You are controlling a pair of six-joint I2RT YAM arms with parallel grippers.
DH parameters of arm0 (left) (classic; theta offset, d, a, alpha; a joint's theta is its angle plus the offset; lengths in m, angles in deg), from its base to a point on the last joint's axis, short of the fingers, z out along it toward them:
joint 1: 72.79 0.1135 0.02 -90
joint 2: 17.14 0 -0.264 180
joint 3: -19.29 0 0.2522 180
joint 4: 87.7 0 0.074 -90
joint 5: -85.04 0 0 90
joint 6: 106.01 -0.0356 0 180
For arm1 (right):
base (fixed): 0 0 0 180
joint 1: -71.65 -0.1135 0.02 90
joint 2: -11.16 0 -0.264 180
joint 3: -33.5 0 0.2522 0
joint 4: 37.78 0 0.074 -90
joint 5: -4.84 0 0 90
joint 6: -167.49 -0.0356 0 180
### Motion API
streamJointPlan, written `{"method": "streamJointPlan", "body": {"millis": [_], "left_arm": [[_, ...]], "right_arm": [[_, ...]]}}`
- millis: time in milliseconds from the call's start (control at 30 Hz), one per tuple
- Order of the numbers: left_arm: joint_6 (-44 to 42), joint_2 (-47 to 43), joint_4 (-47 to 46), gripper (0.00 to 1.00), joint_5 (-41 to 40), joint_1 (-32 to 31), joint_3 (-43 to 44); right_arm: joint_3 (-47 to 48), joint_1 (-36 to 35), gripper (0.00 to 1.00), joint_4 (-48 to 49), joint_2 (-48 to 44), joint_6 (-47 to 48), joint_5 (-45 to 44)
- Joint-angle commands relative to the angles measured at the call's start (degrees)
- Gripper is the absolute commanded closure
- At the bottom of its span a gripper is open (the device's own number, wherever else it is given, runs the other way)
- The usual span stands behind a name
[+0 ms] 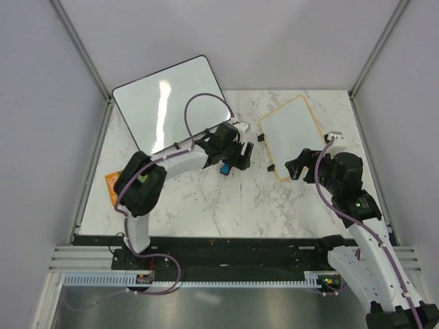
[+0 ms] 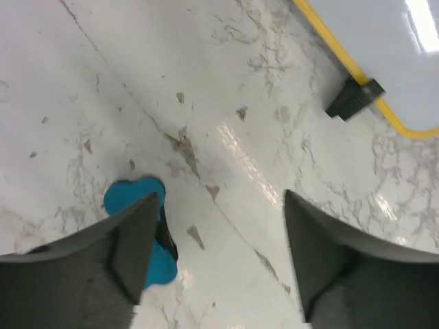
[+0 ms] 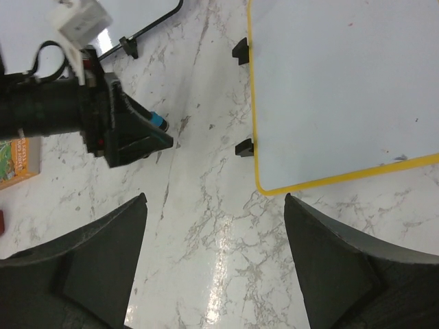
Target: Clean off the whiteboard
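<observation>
- Table [image 1: 206, 205]: marble-pattern top, glossy. I judge it gives little friction to anything resting on it.
- Black board [image 1: 168, 103]: large and dark-framed, at the far left corner. It is not the item to be wiped.
- Whiteboard [image 1: 291, 133]: small, yellow-framed, with rounded corners. It lies flat on the far right part of the table, turned at an angle, well apart from the black board.
  - The right wrist view shows only a few faint specks on its face. No clear writing can be made out.
  - Handling, as a judgement: a thin, stiff, light panel with a slick face. It is likely to skate on the table under a wiping stroke.
  - Best held at the frame, on the near corner or long edge, and pressed down rather than lifted. Holds should stay off the writing face.
- Right gripper [image 3: 214, 202]: jaws wide open and empty, high above the whiteboard's near end, not touching it.
- Left gripper [image 2: 221, 205]: jaws wide open, low over the table to the left of the whiteboard.
- Blue piece [image 2: 130, 195]: lobed, probably the eraser. It lies on the table, partly hidden by one finger of the left gripper and not clamped. I cannot tell whether the two touch.
- Clip [image 2: 353, 99]: small and black, on the frame edge. It looks breakable and should not be gripped.
</observation>
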Motion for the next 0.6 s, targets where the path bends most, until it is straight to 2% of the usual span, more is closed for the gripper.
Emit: {"method": "streamJointPlan", "body": {"millis": [0, 67, 167, 333, 567], "left_arm": [[-1.5, -14.8, -14.0, 0.08, 2.2, -0.6, -13.4], [-1.0, -21.4, -17.0, 0.02, 2.8, -0.3, -17.8], [1.6, -29.4, -19.0, 0.01, 0.6, 0.4, -24.8], [4.7, -39.3, -17.1, 0.01, -4.5, 1.0, -32.8], [3.8, -56.1, -22.1, 0.01, -5.6, 1.0, -45.0]], "right_arm": [[-2.2, -0.1, 0.11, 3.7, 0.0, 0.5, 3.0], [-3.0, -0.2, 0.08, 5.0, 0.2, 0.1, 3.1], [-3.5, -0.2, 0.02, 5.9, 1.0, -0.3, 3.6], [-3.8, -0.2, 0.02, 5.9, 0.9, -0.2, 2.8], [-3.1, -0.1, 0.02, 5.9, 2.4, 0.4, 0.3]]}}
